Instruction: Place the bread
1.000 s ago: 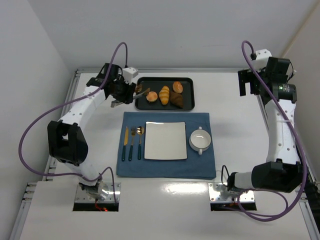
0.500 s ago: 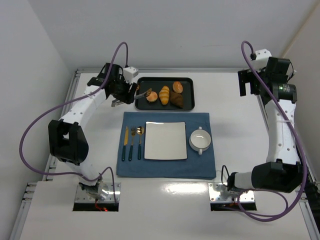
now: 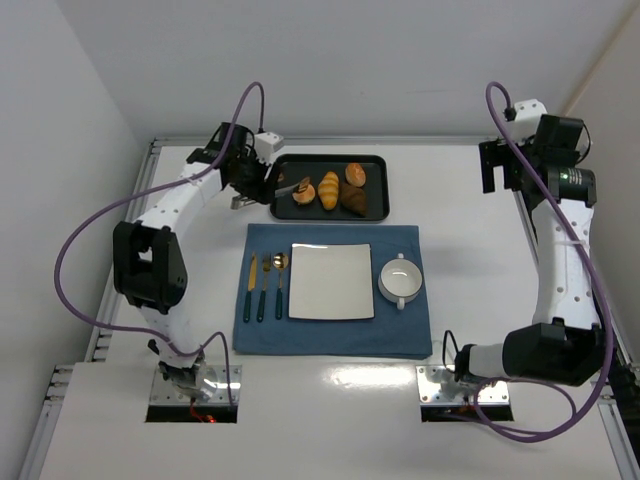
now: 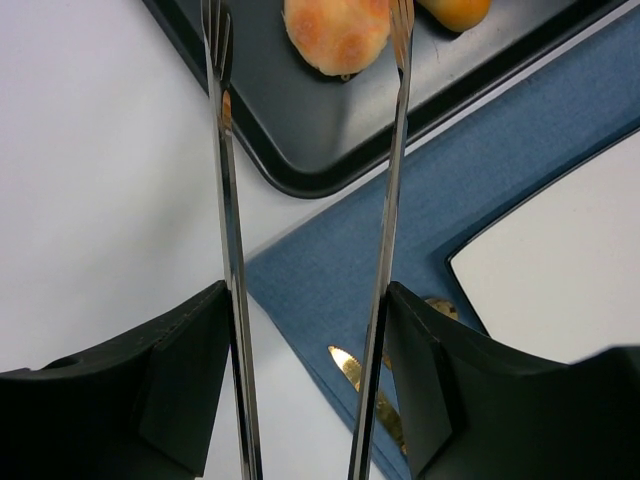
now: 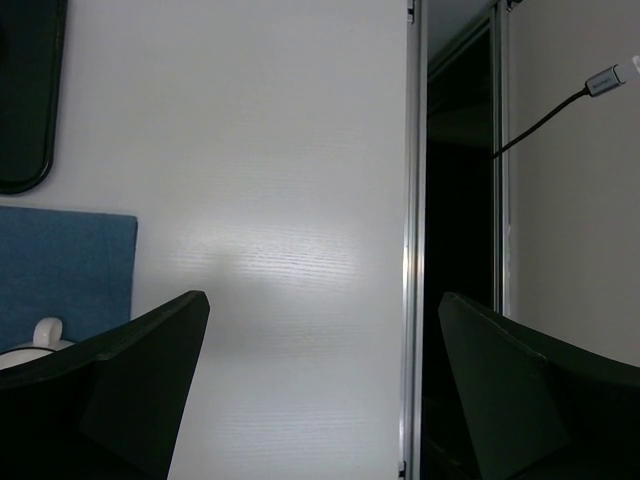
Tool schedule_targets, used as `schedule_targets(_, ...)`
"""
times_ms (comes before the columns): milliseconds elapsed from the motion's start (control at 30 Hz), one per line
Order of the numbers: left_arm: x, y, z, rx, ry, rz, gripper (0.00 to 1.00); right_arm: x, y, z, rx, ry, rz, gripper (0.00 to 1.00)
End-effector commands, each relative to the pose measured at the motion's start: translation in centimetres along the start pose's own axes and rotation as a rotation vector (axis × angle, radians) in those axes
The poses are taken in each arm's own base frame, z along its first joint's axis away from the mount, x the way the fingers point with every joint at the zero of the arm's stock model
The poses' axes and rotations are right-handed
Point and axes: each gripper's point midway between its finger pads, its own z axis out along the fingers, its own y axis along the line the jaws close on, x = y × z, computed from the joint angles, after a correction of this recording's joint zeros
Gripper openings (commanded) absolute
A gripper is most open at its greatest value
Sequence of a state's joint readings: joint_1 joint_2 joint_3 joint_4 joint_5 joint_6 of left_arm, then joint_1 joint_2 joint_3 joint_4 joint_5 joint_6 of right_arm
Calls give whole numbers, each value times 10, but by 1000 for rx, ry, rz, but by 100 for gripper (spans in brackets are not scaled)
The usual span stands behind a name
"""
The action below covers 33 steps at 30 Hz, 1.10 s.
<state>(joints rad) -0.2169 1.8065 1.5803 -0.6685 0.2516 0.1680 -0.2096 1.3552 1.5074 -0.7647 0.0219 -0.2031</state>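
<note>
left gripper (image 4: 305, 295): jaws clamped on tongs (image 4: 228, 200)
tongs: tips straddle bread (image 4: 335, 35) on black tray (image 4: 300, 130)
right gripper (image 5: 322, 300): jaws apart, empty

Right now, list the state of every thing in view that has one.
left pincer: shut on tongs
tongs: open, tips either side of the bread
bread: on tray, not gripped
right pincer: open, empty
plate: bare
bowl: empty
</note>
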Motion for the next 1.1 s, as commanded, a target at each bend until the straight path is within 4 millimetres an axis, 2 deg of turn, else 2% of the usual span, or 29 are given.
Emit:
schedule_targets(0,-29,0,-2,-4,-80,25,57,-9,-6,-8,5,-40,4,100)
schedule_targets(133,-19,-3,15,10,-47,23,57,-9,-8,-10,4,-40,0,100)
schedule_targets(233,-17,-6,24,22,-31,26,57,-11,-9,-9,4,-42,0,100)
schedule_targets(267,-22,-10,23,25,-40,36,57,-12,-9,-9,4,-42,0,100)
schedule_targets(333,-15,-8,33,20,-15,30,57,-13,-11,-8,3,-44,5,100)
schedule_targets(500,-10,-10,41,20,7,32,57,-10,-14,-8,7,-33,10,100)
schedule_targets(567,-13,-9,39,18,-2,34,57,-10,-12,-8,-1,-36,10,100)
schedule_targets(633,-10,-14,45,28,10,40,57,-12,-13,-7,-1,-37,10,100)
schedule_targets(733,0,-12,54,24,42,33,57,-12,-13,-7,-1,-37,10,100)
schedule_targets(867,5,-9,58,9,58,31,57,-11,-17,-7,6,-35,15,100)
schedule_targets(1067,11,-3,58,-29,77,30,35,-11,-17,-7,6,-35,15,100)
